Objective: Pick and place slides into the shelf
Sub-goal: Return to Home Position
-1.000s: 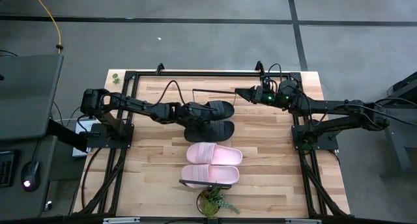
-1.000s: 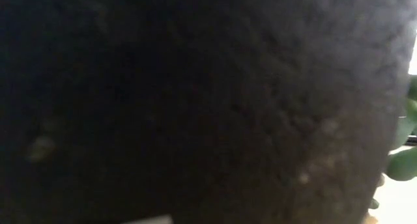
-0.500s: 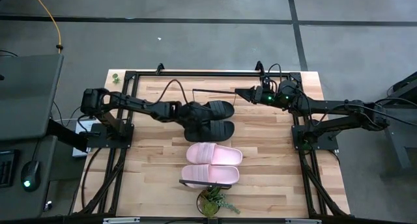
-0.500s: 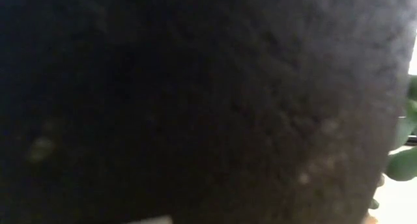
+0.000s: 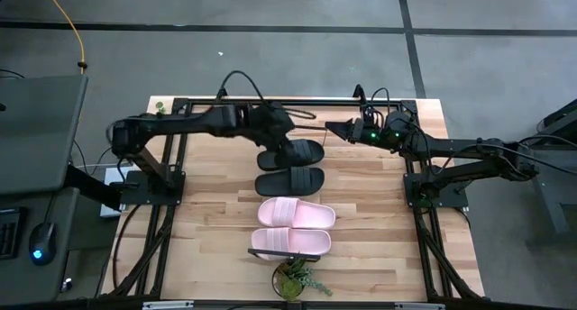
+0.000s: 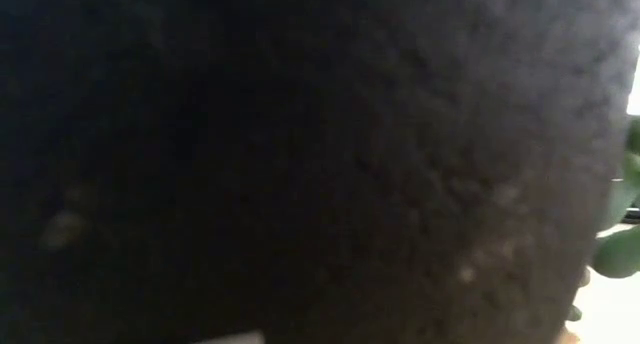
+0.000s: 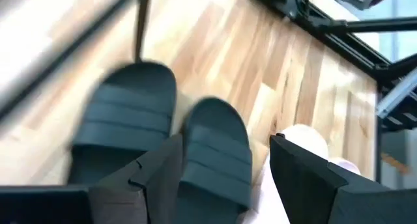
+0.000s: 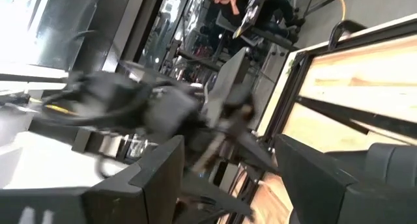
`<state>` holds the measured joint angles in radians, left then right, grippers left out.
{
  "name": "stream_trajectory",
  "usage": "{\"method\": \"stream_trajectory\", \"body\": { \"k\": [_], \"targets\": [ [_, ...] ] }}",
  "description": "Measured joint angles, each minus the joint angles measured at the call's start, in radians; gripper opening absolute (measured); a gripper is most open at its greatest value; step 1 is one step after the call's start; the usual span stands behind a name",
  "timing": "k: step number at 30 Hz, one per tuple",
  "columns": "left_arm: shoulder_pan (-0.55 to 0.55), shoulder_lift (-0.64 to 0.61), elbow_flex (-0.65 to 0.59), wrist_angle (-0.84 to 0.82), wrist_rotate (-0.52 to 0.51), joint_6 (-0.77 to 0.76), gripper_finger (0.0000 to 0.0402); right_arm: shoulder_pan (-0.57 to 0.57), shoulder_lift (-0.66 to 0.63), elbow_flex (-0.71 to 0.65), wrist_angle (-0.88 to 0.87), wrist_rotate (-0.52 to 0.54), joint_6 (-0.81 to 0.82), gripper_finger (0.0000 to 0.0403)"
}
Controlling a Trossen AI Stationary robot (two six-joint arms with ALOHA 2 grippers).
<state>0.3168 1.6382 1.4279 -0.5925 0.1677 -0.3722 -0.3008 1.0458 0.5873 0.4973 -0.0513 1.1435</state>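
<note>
Left tool [image 7: 226, 140]: fingers spread wide, nothing between them and touching nothing. It hangs over the far end of the long low shelf of light wood plank with thin black end bars [image 5: 255, 252]. In the left wrist view the pair of plain black rubber slip-on slides [image 7: 218, 152] lies below and ahead of the fingers.

Right tool [image 8: 229, 142]: fingers also apart, empty. In the high view it sits just beside the shelf's far end bar, on the right. Its wrist view shows a blur of the other arm, the room and part of the table.

Slides: all four are in one row along the shelf on the butcher-block wood table [image 5: 379, 238]. The black pair is at the end by the tools, side by side and nearly touching. The pair of pale pink slides with wide straps [image 5: 296, 214] is at the other end, next to a small green potted plant [image 5: 293, 278].

Low view: almost fully blocked by a dark rough surface, cannot tell what. Green leaves show at one edge.
</note>
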Motion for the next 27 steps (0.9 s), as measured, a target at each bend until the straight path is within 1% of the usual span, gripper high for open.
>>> {"method": "stream_trajectory", "body": {
  "k": [4,7,12,15,18,20,22,27],
  "targets": [
    [-0.003,0.001,0.155,-0.144,-0.099,0.030,0.0211,0.000,0.000,0.000,0.000,0.022,0.014,0.0231],
    [-0.003,0.000,0.260,-0.231,-0.147,0.032,0.0211,0.000,0.000,0.000,0.000,0.022,0.002,0.0231],
    [-0.003,0.000,0.405,-0.354,-0.158,0.079,0.0211,0.000,0.000,0.000,0.000,0.002,0.007,0.0231],
    [-0.003,0.000,0.481,-0.426,-0.158,0.091,0.0211,0.000,0.000,0.000,0.001,-0.002,0.070,0.0231],
    [-0.003,0.000,0.541,-0.468,-0.156,0.095,0.0211,0.000,0.000,0.000,0.001,-0.002,0.088,0.0231],
    [-0.003,-0.007,0.572,-0.490,-0.150,0.113,0.0211,0.000,0.000,0.000,-0.012,-0.002,0.016,0.0231],
    [-0.003,-0.019,0.595,-0.506,-0.147,0.132,0.0211,0.000,0.000,0.000,-0.022,-0.004,-0.014,0.0231],
    [-0.003,-0.060,0.610,-0.560,-0.162,0.140,0.0211,0.000,0.000,0.000,-0.030,-0.005,0.084,0.0231]
  ]
}}
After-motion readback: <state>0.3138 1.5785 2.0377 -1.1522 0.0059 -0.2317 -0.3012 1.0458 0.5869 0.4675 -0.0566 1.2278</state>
